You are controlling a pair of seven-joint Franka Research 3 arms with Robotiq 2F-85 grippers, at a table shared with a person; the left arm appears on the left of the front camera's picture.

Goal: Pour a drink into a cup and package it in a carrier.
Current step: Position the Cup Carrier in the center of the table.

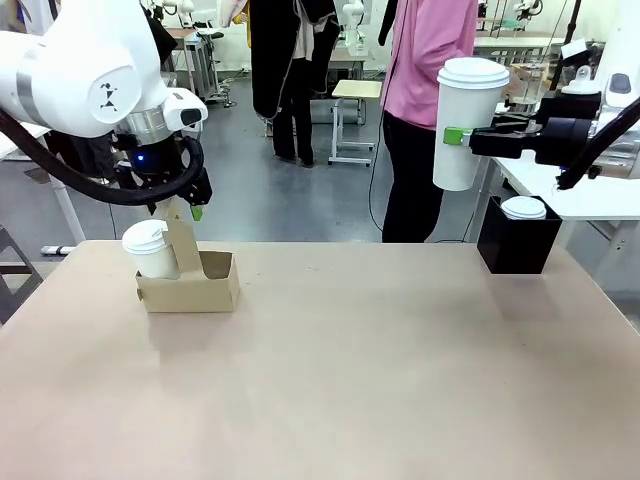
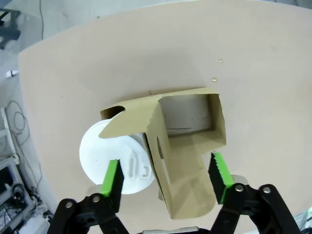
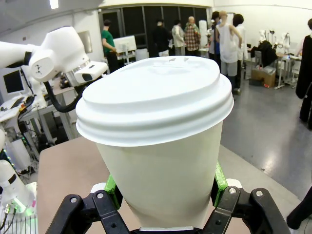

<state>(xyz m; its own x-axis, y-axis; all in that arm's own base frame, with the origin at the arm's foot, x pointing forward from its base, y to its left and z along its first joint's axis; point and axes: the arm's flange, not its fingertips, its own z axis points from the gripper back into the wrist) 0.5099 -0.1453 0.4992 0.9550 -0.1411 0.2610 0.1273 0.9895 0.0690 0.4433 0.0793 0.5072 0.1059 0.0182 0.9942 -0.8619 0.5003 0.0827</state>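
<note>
The packaging step is, by my reading, underway. The left claw (image 2: 165, 160) is hanging directly over the carrier (image 1: 215, 290), its jaws standing wide on either side of the upright handle panel (image 2: 180, 180) without pinching it. The seated cup (image 1: 150, 250), lidded, is sitting in the pocket under one green pad. The empty pocket (image 2: 187, 114) is lying just ahead of the other pad. The right claw (image 3: 165, 187) is clamping the second cup (image 1: 468, 120), also lidded, around its wall and holding it upright in the air, well apart from the carrier.

Next, the left claw probably needs closing on the panel to steady the carrier. The right one then needs to carry its cup across and down into the empty pocket. Bare surface (image 1: 350, 370) is lying open between the two claws. The black box (image 1: 518, 245), below the right claw and a little to its outer side, and the panel's edge are the things needing clearance.
</note>
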